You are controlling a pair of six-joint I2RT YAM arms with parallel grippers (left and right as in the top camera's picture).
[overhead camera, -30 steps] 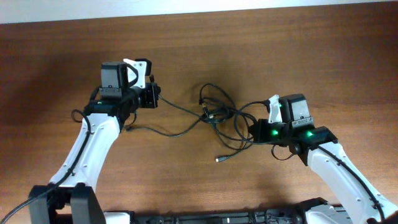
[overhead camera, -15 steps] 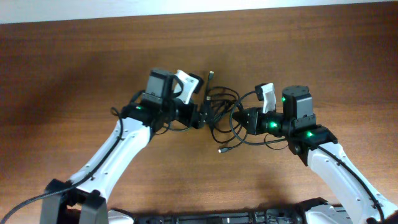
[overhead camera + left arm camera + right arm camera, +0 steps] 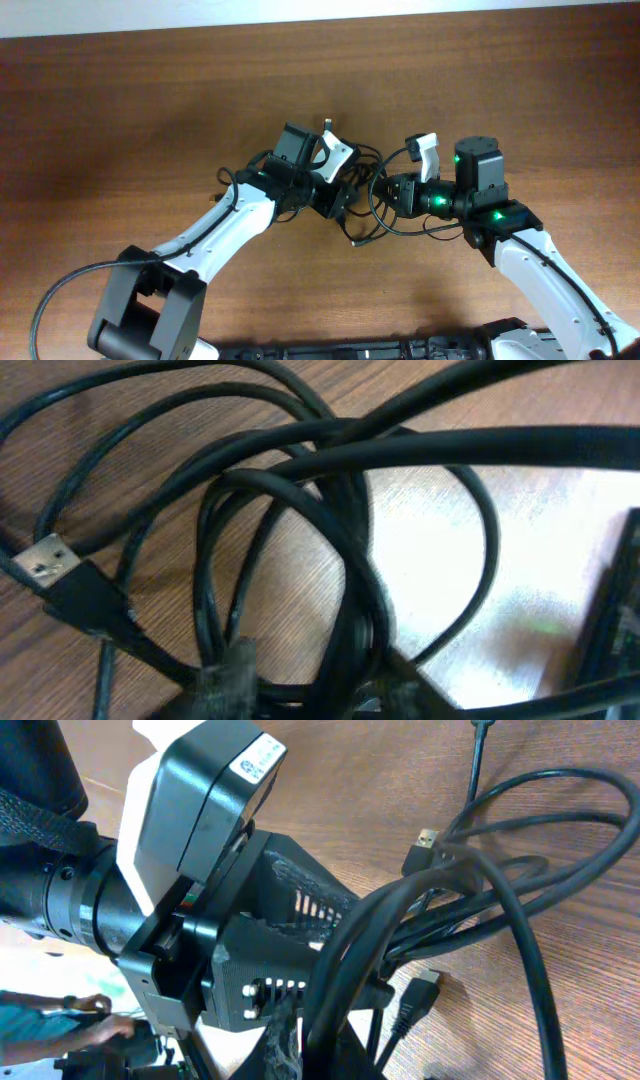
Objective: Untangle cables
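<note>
Reaching into one knot from both sides, your arms meet mid-counter [image 3: 150,100], probably so each can take a different strand and draw them apart. The right fingers [image 3: 392,187] are clenched on the cables [image 3: 400,448]. Strands run between the left fingers [image 3: 337,202], but you cannot tell whether they pinch. The cables lie bunched between the two arms, thin black loops crossing over one another, and a silver-tipped plug [image 3: 40,557] rests loose on the wood.

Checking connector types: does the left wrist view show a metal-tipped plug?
Yes, a black plug with a silver tip lies at left.
</note>
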